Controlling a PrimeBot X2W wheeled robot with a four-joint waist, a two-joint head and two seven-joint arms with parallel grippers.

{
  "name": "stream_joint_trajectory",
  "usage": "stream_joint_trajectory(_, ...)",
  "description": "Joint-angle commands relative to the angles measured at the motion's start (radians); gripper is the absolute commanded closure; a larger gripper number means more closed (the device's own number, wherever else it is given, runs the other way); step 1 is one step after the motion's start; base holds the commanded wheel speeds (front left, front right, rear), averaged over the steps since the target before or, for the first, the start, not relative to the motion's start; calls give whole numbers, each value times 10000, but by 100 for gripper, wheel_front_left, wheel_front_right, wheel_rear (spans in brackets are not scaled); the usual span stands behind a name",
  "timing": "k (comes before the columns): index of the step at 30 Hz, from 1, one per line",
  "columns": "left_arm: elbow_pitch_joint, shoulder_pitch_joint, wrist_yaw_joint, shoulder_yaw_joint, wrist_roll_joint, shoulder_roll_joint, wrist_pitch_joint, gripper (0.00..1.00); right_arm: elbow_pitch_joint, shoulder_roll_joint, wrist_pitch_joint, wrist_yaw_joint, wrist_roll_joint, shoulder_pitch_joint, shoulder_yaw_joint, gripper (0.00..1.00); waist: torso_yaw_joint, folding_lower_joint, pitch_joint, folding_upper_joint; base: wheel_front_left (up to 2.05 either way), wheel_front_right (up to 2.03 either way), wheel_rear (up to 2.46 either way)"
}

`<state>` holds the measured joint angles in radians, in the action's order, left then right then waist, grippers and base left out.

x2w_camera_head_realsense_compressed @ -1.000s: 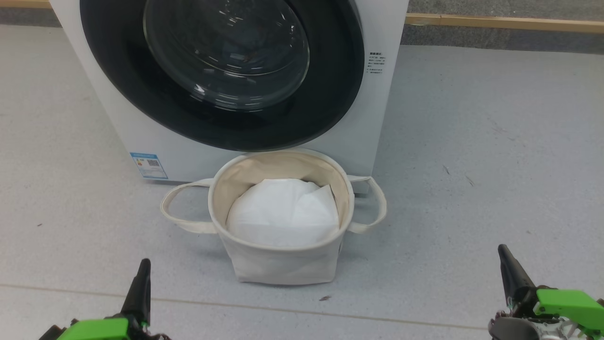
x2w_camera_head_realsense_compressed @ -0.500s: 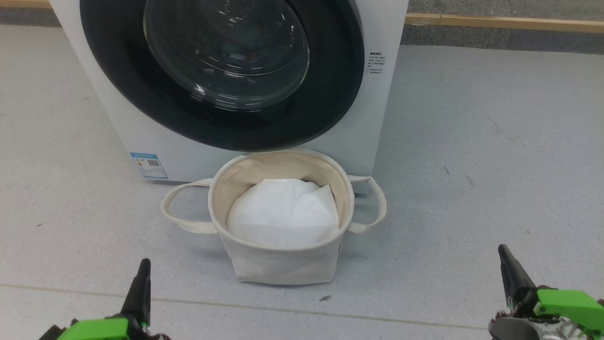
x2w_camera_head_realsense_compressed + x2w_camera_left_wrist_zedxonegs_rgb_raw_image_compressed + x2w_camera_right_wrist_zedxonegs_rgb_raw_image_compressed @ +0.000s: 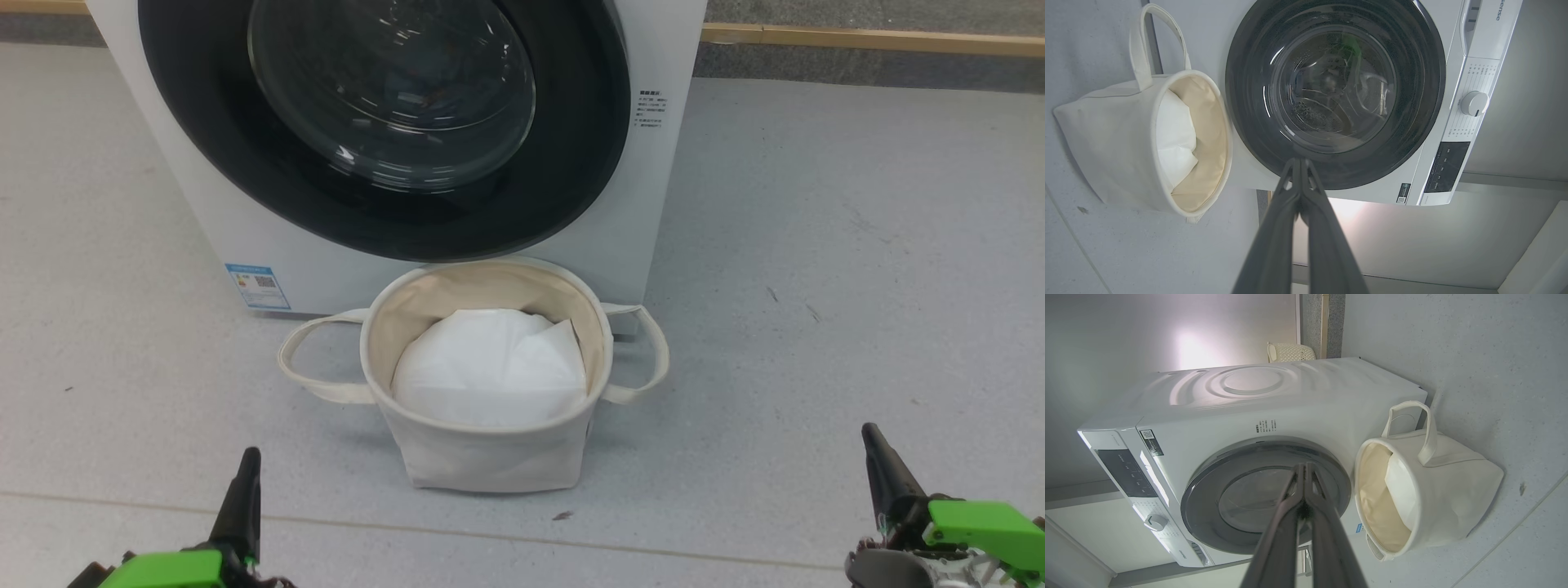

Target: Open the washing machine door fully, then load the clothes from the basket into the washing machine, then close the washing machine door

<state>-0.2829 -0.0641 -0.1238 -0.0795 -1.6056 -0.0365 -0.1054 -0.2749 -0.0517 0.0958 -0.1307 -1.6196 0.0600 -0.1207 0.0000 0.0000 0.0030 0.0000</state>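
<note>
Left gripper point(image 3: 247, 467) and right gripper point(image 3: 875, 449) are both pinched together, empty. The big round black-rimmed glass washing machine door point(image 3: 384, 106) sits shut at 1 o'clock from the left and 10 o'clock from the right, so the left looks nearer. The round cream canvas basket point(image 3: 490, 461) is parked right in front.

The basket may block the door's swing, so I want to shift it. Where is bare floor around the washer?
Bare floor lies wide to the right of the washing machine and basket, and left of the basket's left loop handle. A strip runs in front of the basket. Crowded: the basket sits close below the washing machine door.
</note>
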Motion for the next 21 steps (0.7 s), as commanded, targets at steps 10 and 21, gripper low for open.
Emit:
stream_joint_trajectory(10,376,-442,-69,-341,-32,-137,-76,100,303,-50,108,0,42,474,151,100,0,0,0,0,0,0,0)
stream_joint_trajectory(21,376,-441,-69,-341,-32,-137,-76,100,303,-40,119,0,54,475,138,100,0,0,0,0,0,0,0)
